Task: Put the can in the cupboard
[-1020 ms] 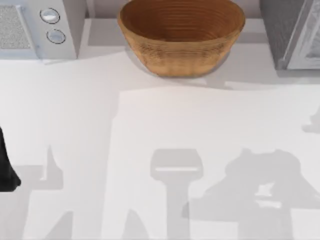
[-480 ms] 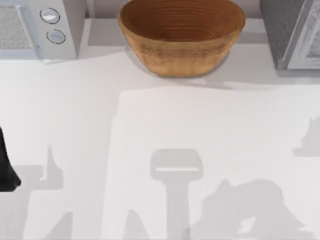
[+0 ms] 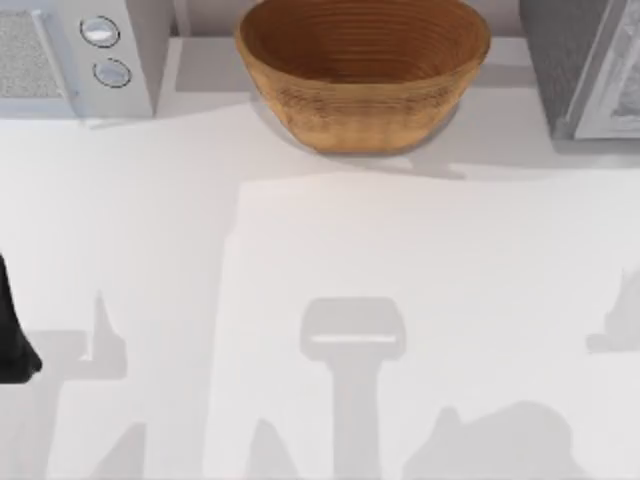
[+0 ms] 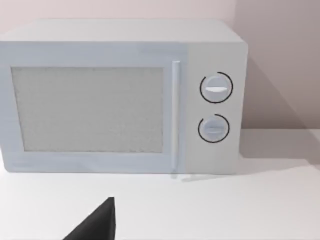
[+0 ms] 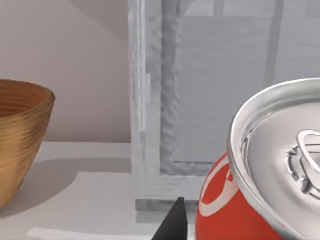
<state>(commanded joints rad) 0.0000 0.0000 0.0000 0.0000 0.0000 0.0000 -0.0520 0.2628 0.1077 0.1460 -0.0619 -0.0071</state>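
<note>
No legible text, brand name, number or sign in any view. The red can (image 5: 235, 210) carries white curved markings on its side, cut off and not readable as letters. The microwave (image 4: 120, 95) has two round dials (image 4: 216, 88) with no printed scale or numerals beside them.

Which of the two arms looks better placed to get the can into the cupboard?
The right: its wrist view shows the can close up, facing the cupboard. The left arm faces the microwave.
</note>
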